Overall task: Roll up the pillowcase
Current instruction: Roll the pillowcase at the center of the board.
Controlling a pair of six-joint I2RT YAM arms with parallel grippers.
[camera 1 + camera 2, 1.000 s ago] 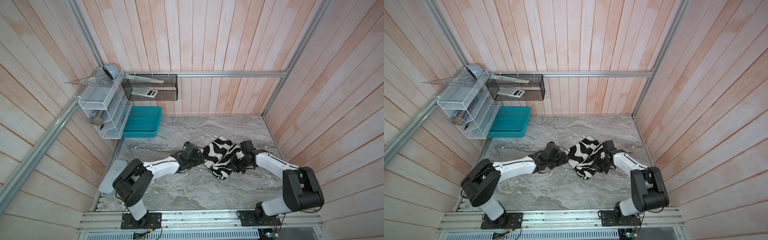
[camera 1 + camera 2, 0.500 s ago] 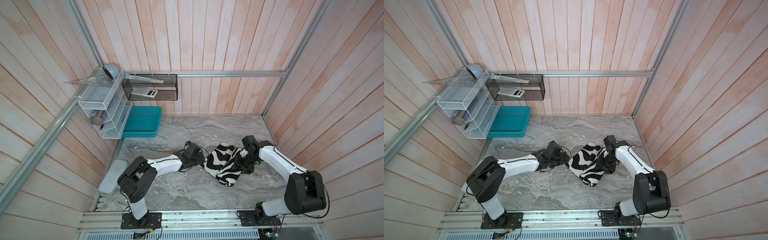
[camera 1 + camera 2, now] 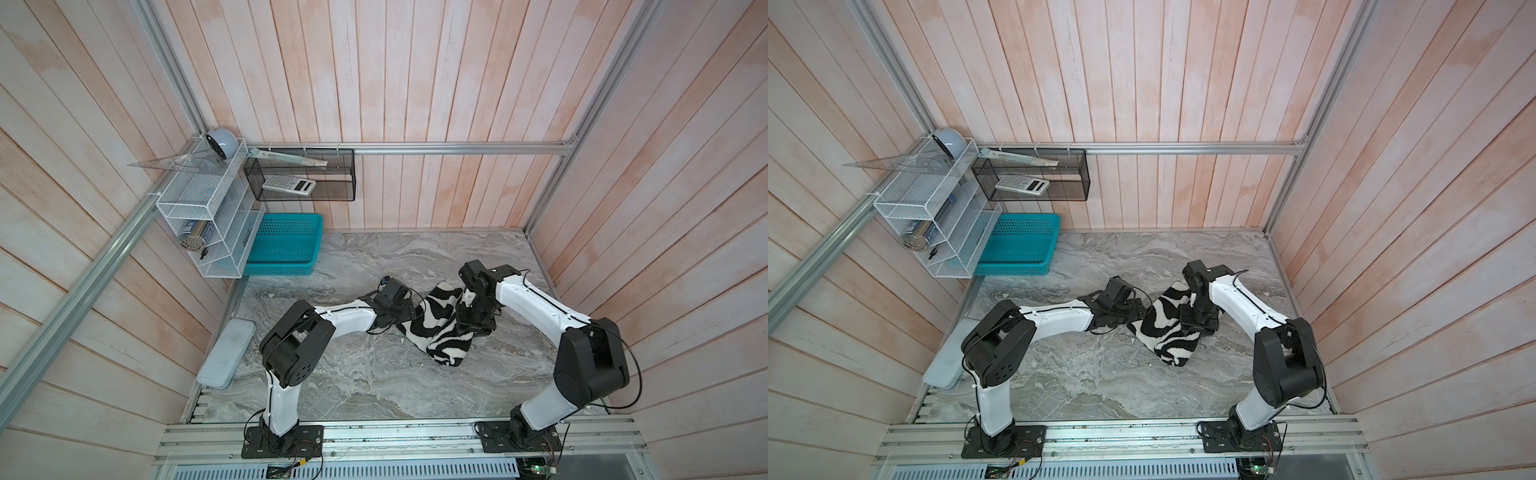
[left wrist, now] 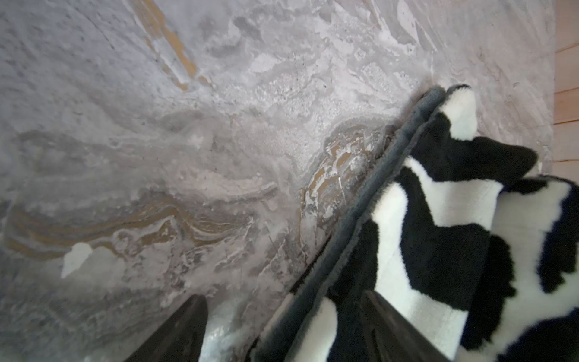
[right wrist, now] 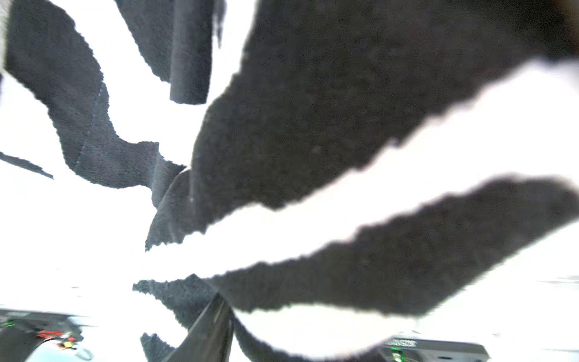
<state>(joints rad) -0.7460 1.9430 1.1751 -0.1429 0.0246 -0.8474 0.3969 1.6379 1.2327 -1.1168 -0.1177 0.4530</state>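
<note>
No legible text — just one blurred, unreadable marking (image 5: 404, 343), right wrist view.

Pillowcase (image 3: 432, 336) still a bunched, partly folded patch, right gripper (image 3: 469, 326) steeper over it.

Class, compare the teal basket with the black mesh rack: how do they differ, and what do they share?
The teal basket stands on the table; the black mesh rack hangs on the wall rail. The rack holds a calculator; the teal basket shows nothing inside. Both are rectangular, perforated containers.
</note>
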